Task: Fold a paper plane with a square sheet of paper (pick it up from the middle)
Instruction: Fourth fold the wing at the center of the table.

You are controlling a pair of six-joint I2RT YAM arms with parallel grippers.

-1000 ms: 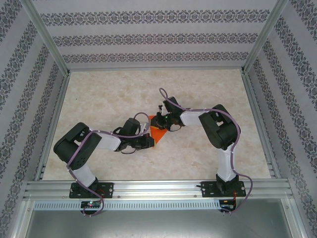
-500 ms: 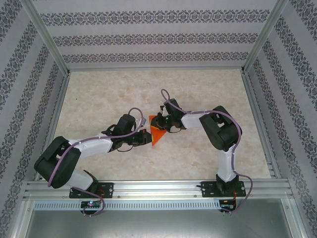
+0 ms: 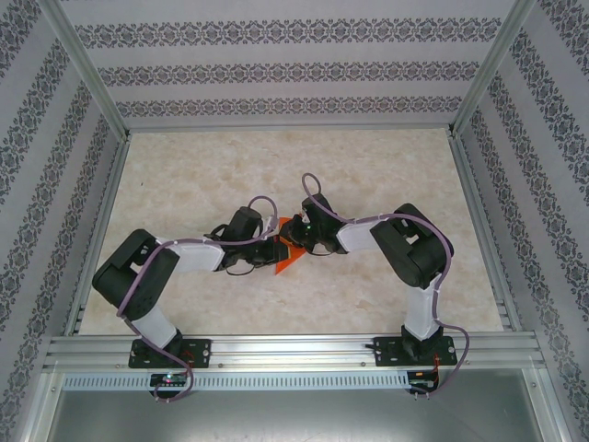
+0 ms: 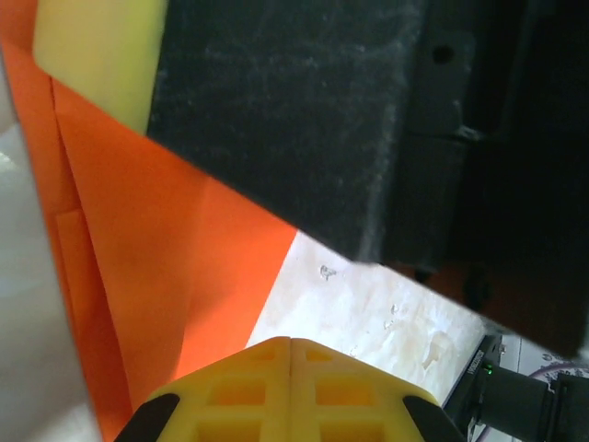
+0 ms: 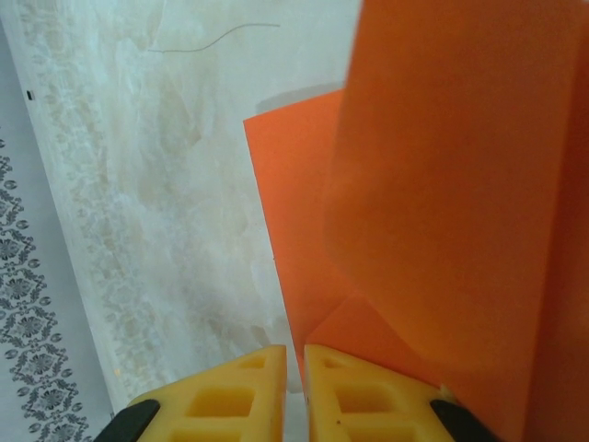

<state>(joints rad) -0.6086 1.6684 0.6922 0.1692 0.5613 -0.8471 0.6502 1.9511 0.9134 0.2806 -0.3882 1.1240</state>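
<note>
The square sheet of paper is bright orange and folded into a small creased shape at the middle of the table. My left gripper lies low at its left side. In the left wrist view its yellow fingertips are pressed together at the paper's lower edge with nothing between them. My right gripper comes in from the right. Its jaws stand a thin slit apart, and the paper's left edge runs into that slit. One flap curls up above the fingers.
The marble-patterned table is bordered by aluminium rails and patterned walls. The right gripper's black body hangs close over the left fingertips. Both arm bases sit on the near rail.
The left arm swung its elbow out and back, and its gripper slid up against the paper's left side. The right gripper shifted slightly toward the near rail with the paper, which now shows a smaller visible area.
</note>
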